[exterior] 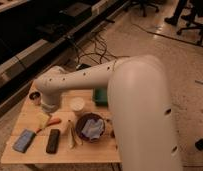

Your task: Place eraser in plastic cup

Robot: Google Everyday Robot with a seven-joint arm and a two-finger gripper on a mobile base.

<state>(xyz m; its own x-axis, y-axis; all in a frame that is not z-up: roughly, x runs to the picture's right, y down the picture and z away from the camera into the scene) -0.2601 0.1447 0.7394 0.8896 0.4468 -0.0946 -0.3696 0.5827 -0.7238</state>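
Camera view: eraser (53,141) near jaws, apart

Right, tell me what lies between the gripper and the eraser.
In the camera view, the orange-handled tool lies across the stretch between the gripper, low over the table, and the eraser.

No text, label, brand or number can be read anywhere. The eraser (53,141) at the near left of the table (25,152) shows a plain black face, the white cup (77,104) looks plain, and the gripper (47,108), above the far left of the table, seems unmarked as far as I can tell
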